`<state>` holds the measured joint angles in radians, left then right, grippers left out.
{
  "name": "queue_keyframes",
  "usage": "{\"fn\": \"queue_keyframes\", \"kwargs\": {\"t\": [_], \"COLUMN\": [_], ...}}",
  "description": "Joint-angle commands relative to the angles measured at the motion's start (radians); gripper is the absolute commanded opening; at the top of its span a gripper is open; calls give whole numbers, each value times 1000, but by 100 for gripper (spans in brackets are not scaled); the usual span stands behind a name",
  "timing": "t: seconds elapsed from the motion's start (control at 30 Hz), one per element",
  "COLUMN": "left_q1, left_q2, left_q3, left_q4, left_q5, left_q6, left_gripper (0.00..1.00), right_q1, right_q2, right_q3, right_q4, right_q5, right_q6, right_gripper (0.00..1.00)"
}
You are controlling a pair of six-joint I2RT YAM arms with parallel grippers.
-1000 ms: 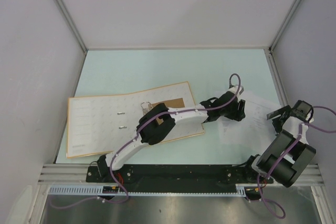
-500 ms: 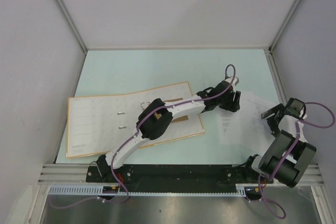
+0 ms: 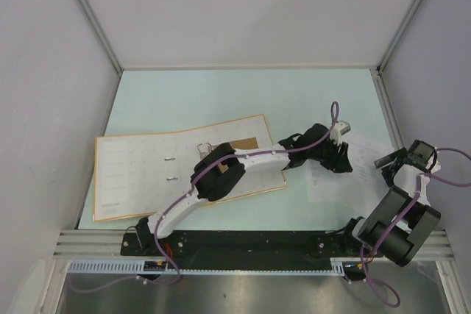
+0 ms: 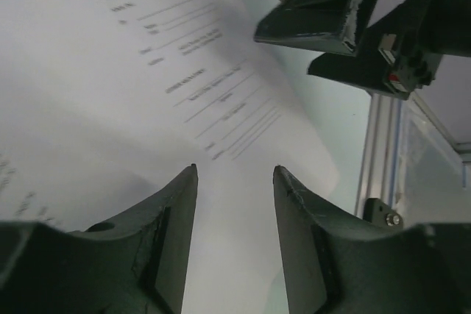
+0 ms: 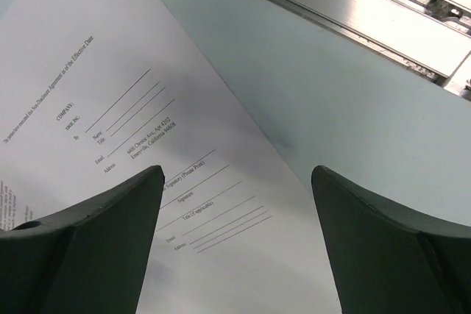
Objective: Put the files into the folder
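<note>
The thin white printed paper sheets are found at the right of the top view, flat on the pale green tabletop, apart from the open orange-yellow ring binder at the left. They are judged light, limp and slippery, so an edge should be taken. The left fingers and right fingers are open above the paper, nothing gripped. "COMPANY" and "Non-Disclosure Agreement" can be read

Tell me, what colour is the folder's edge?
The folder has an orange-yellow edge; the top external view shows it best.
</note>
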<state>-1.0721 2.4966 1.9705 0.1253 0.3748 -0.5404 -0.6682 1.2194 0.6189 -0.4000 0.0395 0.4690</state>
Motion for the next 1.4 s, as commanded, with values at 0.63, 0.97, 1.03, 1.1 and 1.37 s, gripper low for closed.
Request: {"fn": "queue_keyframes", "kwargs": {"t": [0.63,0.97,1.03,1.1,1.37], "left_q1": [118,132,132,132,138], "left_q2": [91,84,84,82,74], "left_q3": [-2,-52,-51,-53,-67], "left_q4": [-105,-65,-65,-70,-72], "left_q5": [-27,15,24,27,30], "left_q6": [-270,-294,-296,-285,-273], "left_gripper": [41,41,41,41,41], "right_q1": [82,196,203,209,233], "right_q2": [167,224,206,181,35], "right_q3": [-50,-51,-51,-51,-50], "right_q4": [138,211,224,225,228], "right_q5": [-289,-444,-469,-490,-571], "right_q6": [-53,-41,-35,-24,-7], "right_gripper": [89,89,89,89,89]}}
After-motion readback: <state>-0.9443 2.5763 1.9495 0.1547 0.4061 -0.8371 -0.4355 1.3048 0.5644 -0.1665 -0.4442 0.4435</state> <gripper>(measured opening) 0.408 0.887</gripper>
